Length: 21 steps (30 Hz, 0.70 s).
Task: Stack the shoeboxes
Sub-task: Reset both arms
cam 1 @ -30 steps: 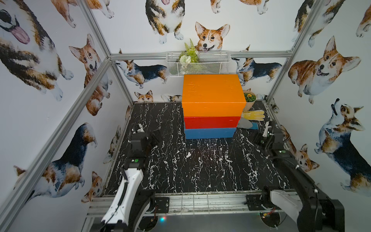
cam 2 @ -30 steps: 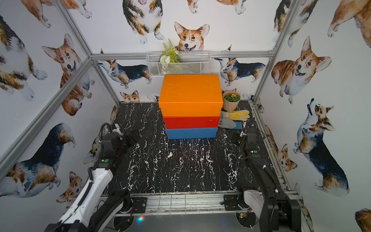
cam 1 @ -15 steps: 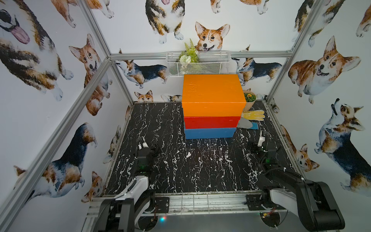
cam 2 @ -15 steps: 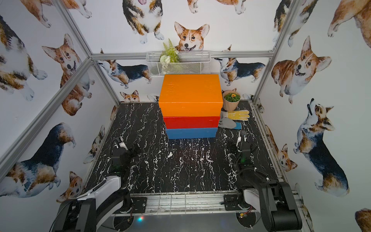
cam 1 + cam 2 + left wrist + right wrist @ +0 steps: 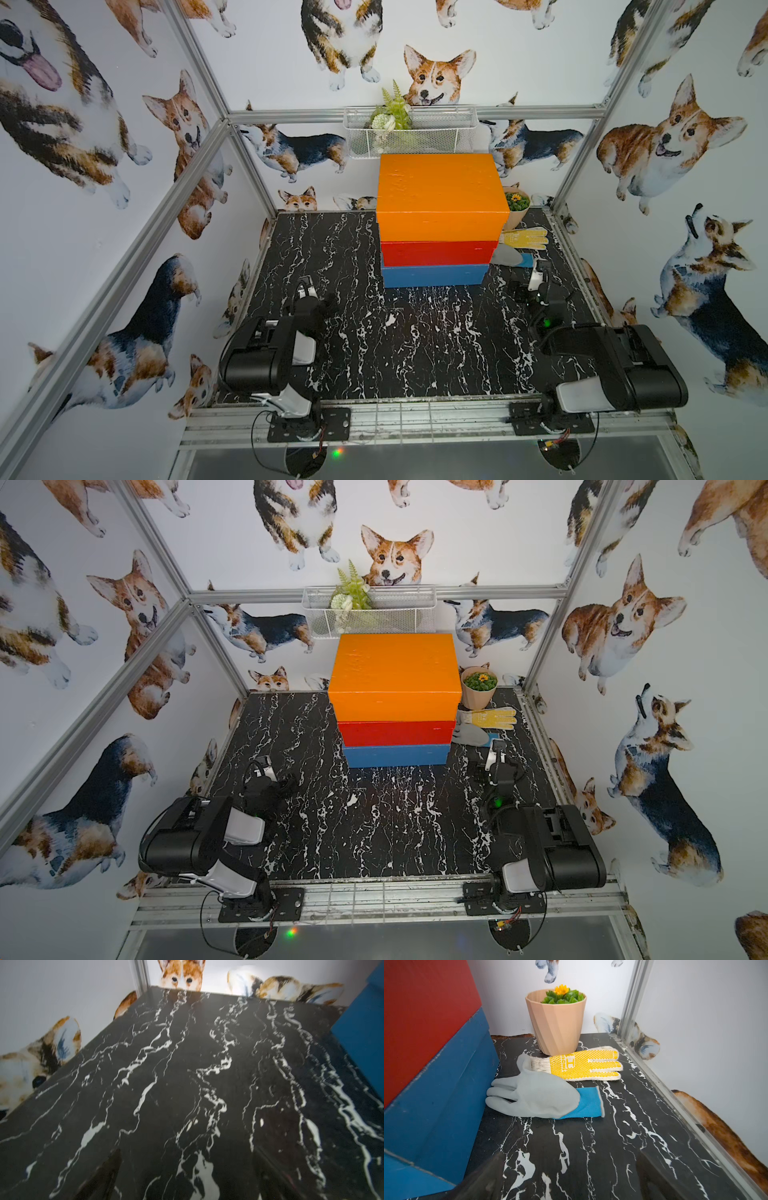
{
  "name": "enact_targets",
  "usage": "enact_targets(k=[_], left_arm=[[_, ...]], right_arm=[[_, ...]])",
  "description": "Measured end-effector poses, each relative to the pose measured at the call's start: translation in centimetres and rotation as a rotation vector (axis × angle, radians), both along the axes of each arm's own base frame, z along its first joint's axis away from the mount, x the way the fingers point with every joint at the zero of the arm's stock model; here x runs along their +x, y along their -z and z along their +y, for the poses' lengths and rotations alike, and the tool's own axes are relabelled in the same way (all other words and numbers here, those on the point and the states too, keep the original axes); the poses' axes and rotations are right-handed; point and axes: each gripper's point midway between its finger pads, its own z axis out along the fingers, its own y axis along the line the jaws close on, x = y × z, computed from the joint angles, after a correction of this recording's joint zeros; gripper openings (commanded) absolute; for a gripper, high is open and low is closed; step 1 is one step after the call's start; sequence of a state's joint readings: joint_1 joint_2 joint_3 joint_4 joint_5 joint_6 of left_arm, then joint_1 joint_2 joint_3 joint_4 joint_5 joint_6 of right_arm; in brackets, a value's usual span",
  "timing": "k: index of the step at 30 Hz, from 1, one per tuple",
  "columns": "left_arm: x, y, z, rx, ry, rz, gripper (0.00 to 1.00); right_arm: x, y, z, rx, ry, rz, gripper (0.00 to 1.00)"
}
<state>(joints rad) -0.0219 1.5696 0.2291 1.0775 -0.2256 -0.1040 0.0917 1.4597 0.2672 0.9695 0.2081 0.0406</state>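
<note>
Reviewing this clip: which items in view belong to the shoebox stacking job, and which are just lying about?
Job items:
- orange shoebox, top of the stack
- red shoebox, middle
- blue shoebox, bottom

Lying about:
- potted plant
- yellow glove
- grey-and-blue glove
- wire basket with greenery, on the back wall

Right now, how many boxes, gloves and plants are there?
Boxes: 3 (orange box, red box, blue box)
Gloves: 2 (yellow glove, grey glove)
Plants: 2 (potted flower, basket fern)
Total: 7
</note>
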Motion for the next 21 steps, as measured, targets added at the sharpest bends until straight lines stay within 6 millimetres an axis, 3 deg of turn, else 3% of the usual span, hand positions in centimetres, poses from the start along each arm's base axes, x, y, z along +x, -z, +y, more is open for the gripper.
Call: enact_targets(k=[2, 5, 9, 21], left_arm=[[1.9, -2.0, -0.6, 0.005, 0.036, -0.053, 1.00], [3.2, -3.0, -1.7, 0.022, 0.077, -0.060, 1.00], [3.2, -2.3, -2.1, 0.034, 0.097, -0.023, 1.00], [3.3, -1.7, -2.4, 0.051, 0.105, 0.016, 1.00]], right_arm=[[-0.3, 0.9, -0.2, -0.004, 0.004, 0.044, 1.00], [0.4, -0.1, -0.6, 0.006, 0.021, 0.031, 1.00], [0.1, 1.2, -1.1, 0.006, 0.034, 0.068, 1.00], [0.1, 1.2, -1.0, 0.007, 0.030, 0.070, 1.00]])
